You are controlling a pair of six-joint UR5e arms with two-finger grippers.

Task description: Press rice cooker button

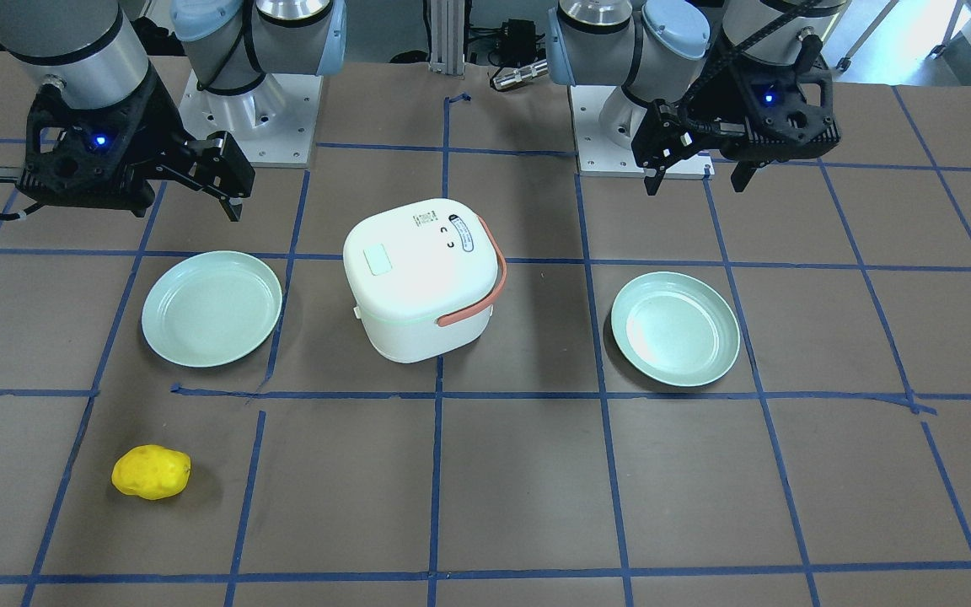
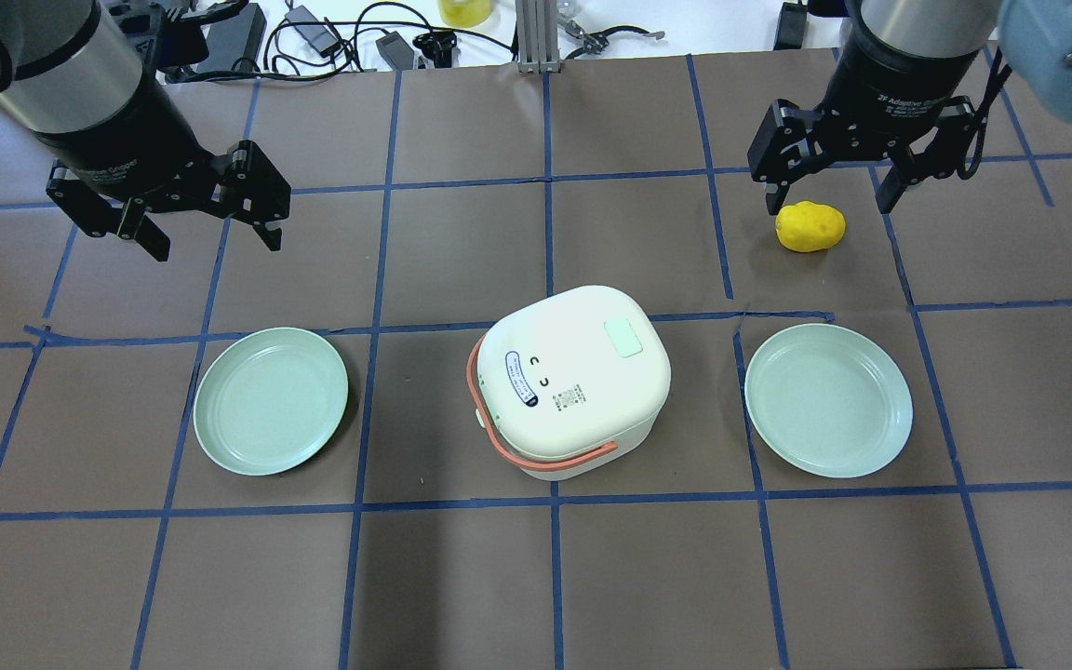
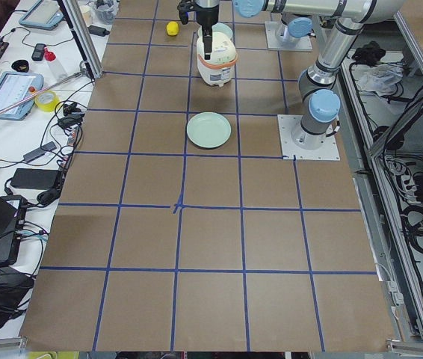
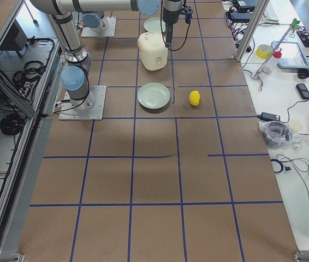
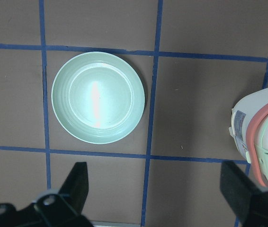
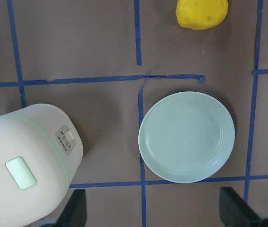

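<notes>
**Item: rice cooker** (image 2: pixel 573 381). White, rounded-square body with the lid closed. It stands upright near the middle of the table (image 2: pixel 462 577), between two plates and touching neither.
- Lid: a pale green square pad (image 2: pixel 623 337) sits toward the corner far from the robot, on its right. A small printed label and markings are on the opposite side.
- Handle: the salmon handle (image 1: pixel 460 319) is folded down around the cooker's edge on the robot's side and left.
- Wall: a small side panel (image 6: pixel 67 139) with a button shows in the right wrist view. Its lettering is too small to read.

**Left gripper** (image 2: pixel 215 240). The jaws are spread wide and hold nothing. It hangs above the table on the robot's left, well apart from the cooker. Its wrist camera looks down on the left plate, with the cooker's edge at the right of the frame.

**Right gripper** (image 2: pixel 829 207). The jaws are spread wide and empty. It is raised above the table on the robot's right and touches nothing. Its wrist camera takes in the right plate, a corner of the cooker and the yellow object.

**Left plate** (image 2: pixel 271 400). Pale green, round and empty, beside the cooker.

**Right plate** (image 2: pixel 829 400). It matches the left plate and is also empty.

**Yellow object** (image 2: pixel 810 227). Lumpy and potato-shaped, it lies on the table beyond the right plate.

**Surface.** Brown covering marked into squares by blue tape lines (image 2: pixel 556 577).
</notes>
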